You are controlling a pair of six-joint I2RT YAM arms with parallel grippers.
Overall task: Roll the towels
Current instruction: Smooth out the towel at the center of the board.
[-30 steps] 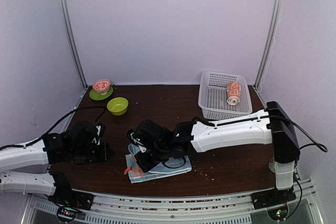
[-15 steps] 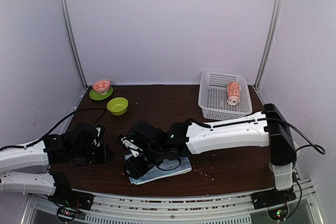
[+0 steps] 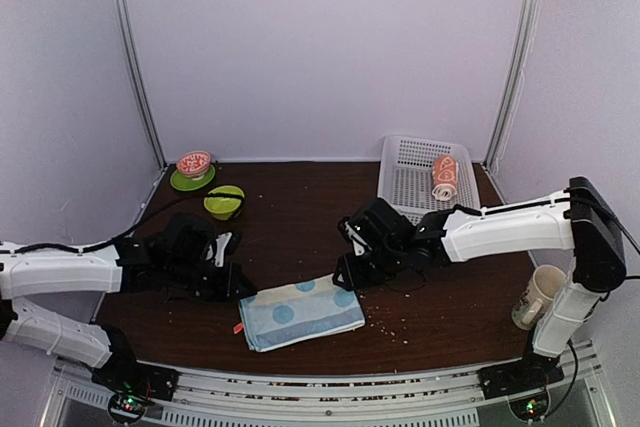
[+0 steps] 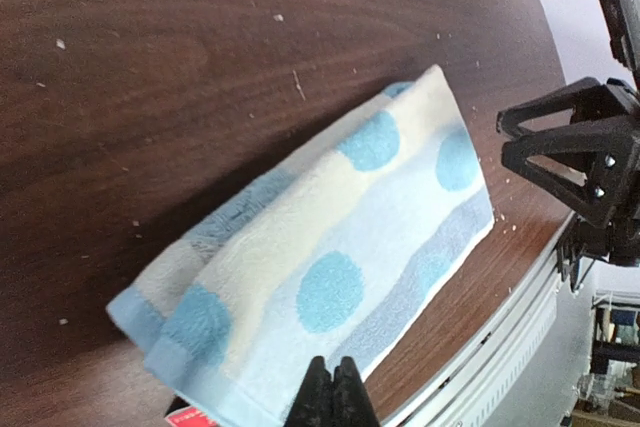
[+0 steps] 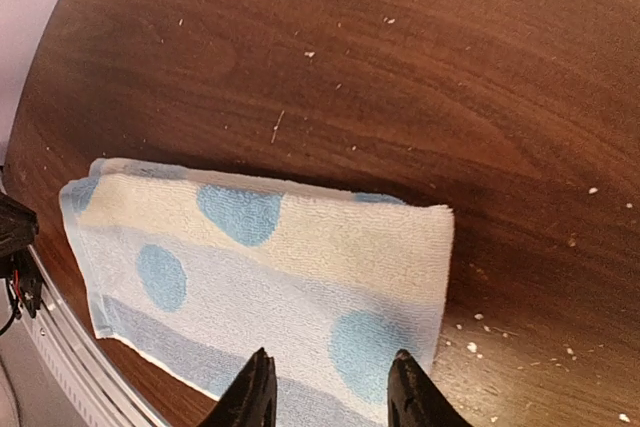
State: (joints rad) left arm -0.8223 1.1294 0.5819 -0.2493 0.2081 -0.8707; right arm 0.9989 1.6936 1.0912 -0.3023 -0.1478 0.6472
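Blue polka-dot towel [image 3: 300, 312] lies folded flat at lower centre of the top view, near the front edge of the table [image 3: 300, 207]. It isn't rolled. In the left wrist view it runs diagonally from lower left to upper right, with a small red tag [image 4: 180, 417] at its lower-left corner.

Left gripper [image 4: 333, 395] is at bottom centre of its own view, over the towel's near edge. I see its fingers pressed together with nothing between them. In the top view it sits just left of the towel.

Right gripper [image 5: 325, 387] is at the bottom of its own view, above the towel's right end. Fingers are apart with a moderate gap and nothing clamped. I can't tell if the tips touch the cloth. The top view puts it at the towel's upper-right corner.

Orange towel [image 3: 444, 177] is rolled and lies inside the white basket [image 3: 408, 187], upper right of the table.

Green bowl [image 3: 224, 202] and a green plate [image 3: 180, 184] carrying a red-patterned bowl [image 3: 194, 161] are at upper left. Cup [image 3: 535, 295] is at far right, beside the right arm. Crumbs are scattered on the wood.
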